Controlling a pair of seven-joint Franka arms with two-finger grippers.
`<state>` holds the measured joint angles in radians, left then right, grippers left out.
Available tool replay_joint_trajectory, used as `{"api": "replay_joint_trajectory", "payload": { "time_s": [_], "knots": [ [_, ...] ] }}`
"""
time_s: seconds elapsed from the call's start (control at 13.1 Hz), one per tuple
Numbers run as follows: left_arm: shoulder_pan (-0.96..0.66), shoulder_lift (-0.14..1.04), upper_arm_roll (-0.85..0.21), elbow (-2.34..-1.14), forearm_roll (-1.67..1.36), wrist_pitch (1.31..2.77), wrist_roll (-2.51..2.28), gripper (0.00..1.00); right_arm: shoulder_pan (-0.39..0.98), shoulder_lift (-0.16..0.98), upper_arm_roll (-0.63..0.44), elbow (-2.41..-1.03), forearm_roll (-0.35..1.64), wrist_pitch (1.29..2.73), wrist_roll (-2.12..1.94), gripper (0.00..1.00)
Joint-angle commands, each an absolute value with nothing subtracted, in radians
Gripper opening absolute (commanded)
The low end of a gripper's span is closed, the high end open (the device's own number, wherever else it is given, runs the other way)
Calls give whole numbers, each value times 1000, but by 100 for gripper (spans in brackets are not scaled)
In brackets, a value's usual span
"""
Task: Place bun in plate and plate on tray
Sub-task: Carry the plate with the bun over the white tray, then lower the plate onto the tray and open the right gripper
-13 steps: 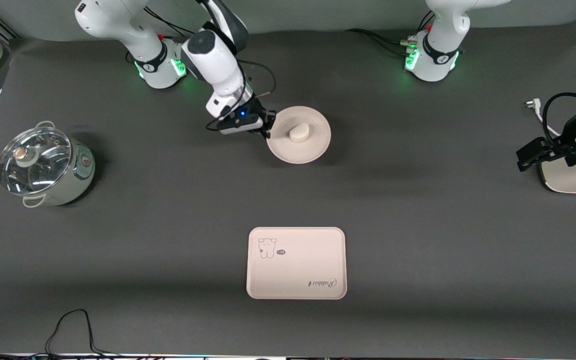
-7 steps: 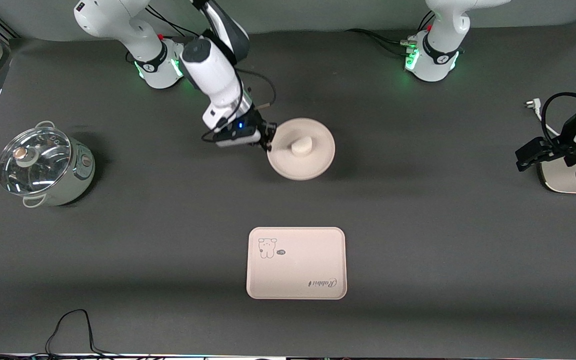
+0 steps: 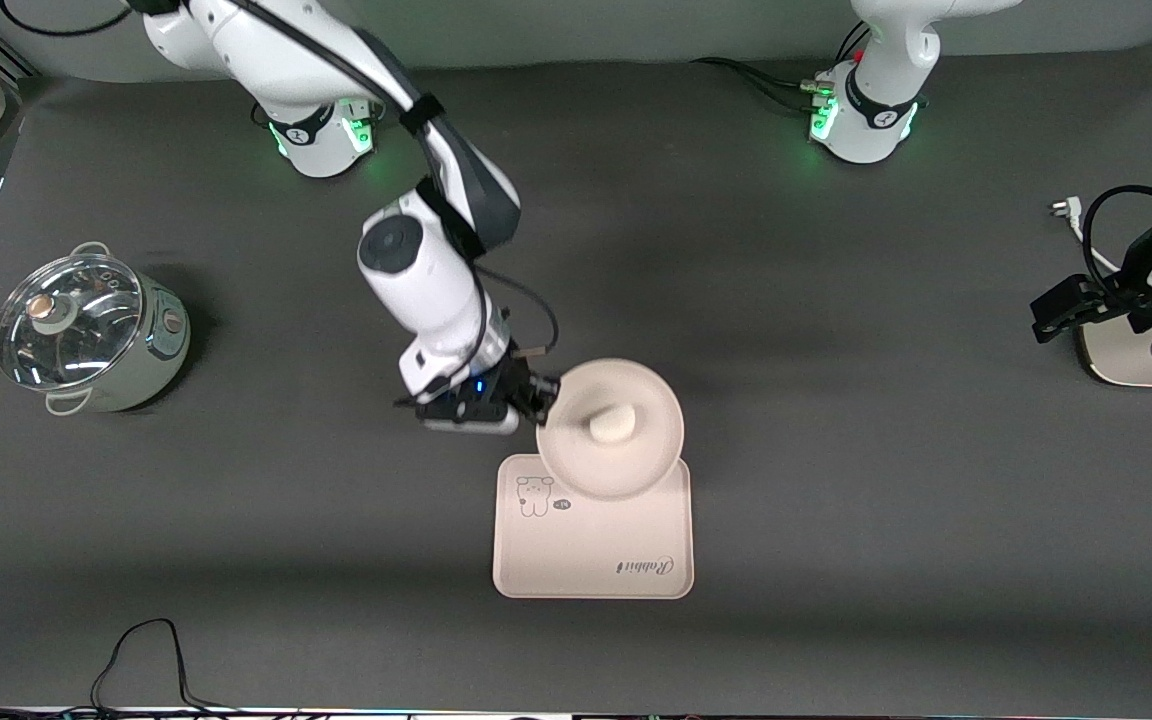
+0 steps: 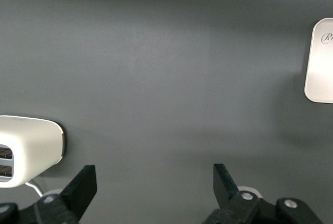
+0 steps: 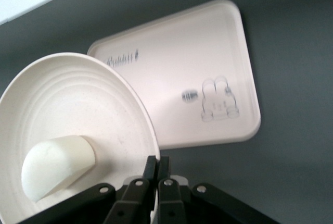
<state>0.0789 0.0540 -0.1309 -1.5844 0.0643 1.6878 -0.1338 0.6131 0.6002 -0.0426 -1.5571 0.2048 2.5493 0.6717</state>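
The round cream plate [image 3: 636,395] hangs in the air, with the off-white bun [image 3: 611,426] lying in it. My right gripper [image 3: 543,393] is shut on the plate's rim and holds it over the edge of the tray [image 3: 586,555] that lies farther from the front camera. The right wrist view shows the plate [image 5: 78,109], the bun [image 5: 56,165], the tray [image 5: 187,78] below and my right gripper [image 5: 157,162]. My left gripper [image 4: 155,177] is open and empty, waiting at the left arm's end of the table; it also shows in the front view [image 3: 1048,318].
A cream-white pot with a glass lid [image 3: 86,332] stands at the right arm's end of the table. A white toaster-like appliance [image 3: 1146,355] sits under my left gripper; it also shows in the left wrist view [image 4: 28,148]. A black cable [image 3: 136,650] lies near the front edge.
My right gripper has carried the plate with the bun toward the front camera, from the bare table to over the tray's edge. The left arm has not moved.
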Motion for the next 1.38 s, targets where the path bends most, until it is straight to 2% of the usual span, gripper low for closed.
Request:
{"api": "replay_joint_trajectory", "payload": {
  "time_s": [0.0, 0.15, 0.31, 0.61, 1.0, 1.07, 1.15, 1.3],
  "knots": [
    [74, 52, -127, -1578, 75, 1686, -133, 100, 577, 786, -38, -1286, 215, 2482, 653, 0],
    [74, 52, -127, -1577, 75, 1690, -135, 100, 565, 875, -40, -1185, 215, 2480, 655, 0],
    [75, 52, -126, -1578, 75, 1687, -135, 100, 557, 946, -40, -1140, 215, 2490, 655, 0],
    [83, 66, -124, -1578, 72, 1690, -132, 100, 557, 1035, -40, -1146, 216, 2591, 655, 0],
    [83, 67, -124, -1577, 72, 1692, -132, 100, 561, 1054, -38, -1170, 216, 2618, 655, 0],
    [83, 67, -124, -1578, 71, 1692, -132, 100, 561, 1054, -38, -1173, 218, 2619, 655, 16],
    [83, 67, -124, -1577, 72, 1692, -132, 100, 561, 1054, -38, -1173, 222, 2619, 655, 60],
    [83, 67, -124, -1572, 72, 1692, -133, 100, 561, 1046, -38, -1173, 222, 2619, 657, 100]
  ]
}}
